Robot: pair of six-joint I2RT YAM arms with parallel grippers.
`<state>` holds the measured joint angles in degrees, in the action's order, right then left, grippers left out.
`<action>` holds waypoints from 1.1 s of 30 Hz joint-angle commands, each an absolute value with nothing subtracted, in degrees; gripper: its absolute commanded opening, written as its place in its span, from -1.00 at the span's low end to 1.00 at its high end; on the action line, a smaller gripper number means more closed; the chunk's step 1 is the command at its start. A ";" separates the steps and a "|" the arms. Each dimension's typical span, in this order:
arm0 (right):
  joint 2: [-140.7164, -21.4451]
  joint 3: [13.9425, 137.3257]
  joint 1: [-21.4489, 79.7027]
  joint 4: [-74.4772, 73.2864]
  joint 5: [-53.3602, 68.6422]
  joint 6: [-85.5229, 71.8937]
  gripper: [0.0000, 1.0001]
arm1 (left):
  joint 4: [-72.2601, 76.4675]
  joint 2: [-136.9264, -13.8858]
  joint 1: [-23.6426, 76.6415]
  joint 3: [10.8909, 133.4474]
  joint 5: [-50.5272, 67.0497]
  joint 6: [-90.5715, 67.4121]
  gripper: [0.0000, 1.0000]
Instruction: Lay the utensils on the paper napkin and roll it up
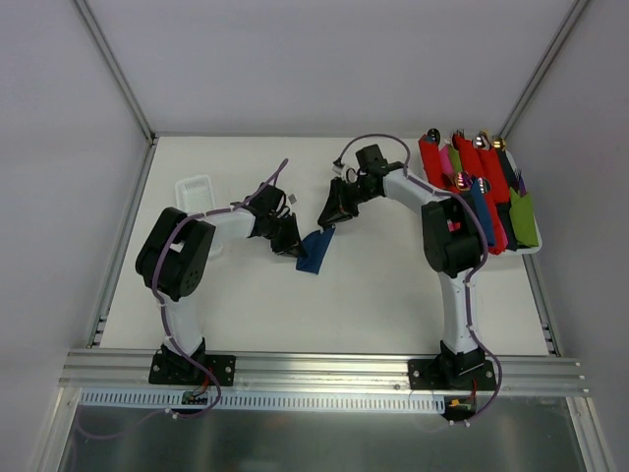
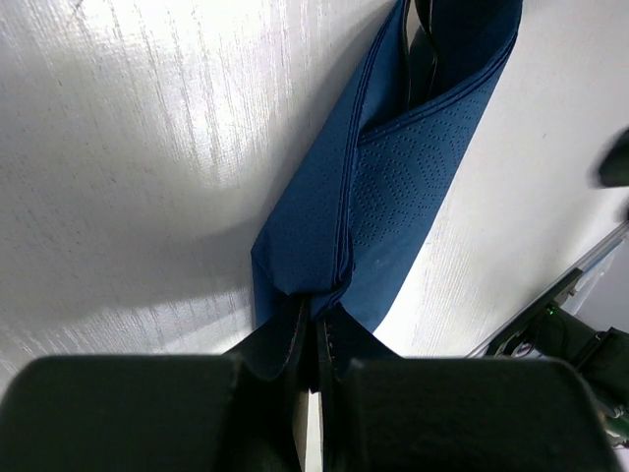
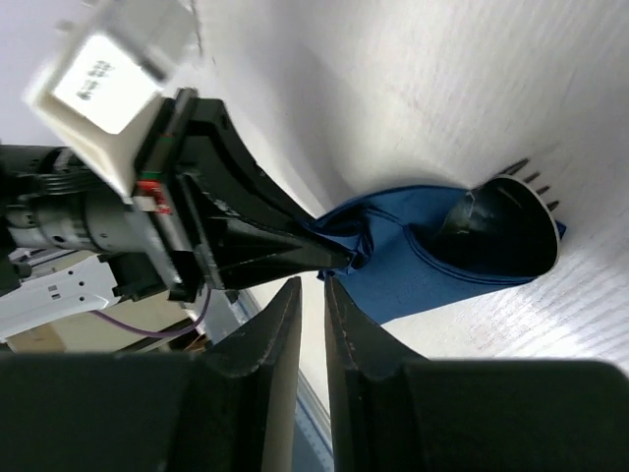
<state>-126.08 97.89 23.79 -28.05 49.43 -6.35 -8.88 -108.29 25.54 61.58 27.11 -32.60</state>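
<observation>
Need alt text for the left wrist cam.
Left gripper pinches the near end of a navy napkin, loosely rolled and stretching diagonally over a white table. A dark shape shows inside the roll's far opening.

The right fingers (image 3: 260, 374) stand slightly apart, nothing between them, close beside a rolled blue napkin (image 3: 403, 270) on the counter (image 3: 413, 88). The left fingers (image 3: 265, 241) pinch its corner. A spoon bowl (image 3: 496, 236) and fork tines (image 3: 531, 175) show at its open end.
</observation>
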 commanded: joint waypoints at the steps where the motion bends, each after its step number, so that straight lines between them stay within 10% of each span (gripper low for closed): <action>1: -125.85 94.66 24.52 -22.41 53.17 -13.01 -0.63 | -13.62 -110.39 26.02 60.38 20.13 -30.50 -1.00; 33: -133.86 101.16 27.07 -36.91 37.00 -6.15 -0.90 | -12.92 -100.99 27.07 65.30 25.31 -29.97 -1.00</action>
<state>-132.73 99.70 26.57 -34.13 40.45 -7.84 -12.38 -103.57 26.00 63.18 24.84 -30.89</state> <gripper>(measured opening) 0.053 0.009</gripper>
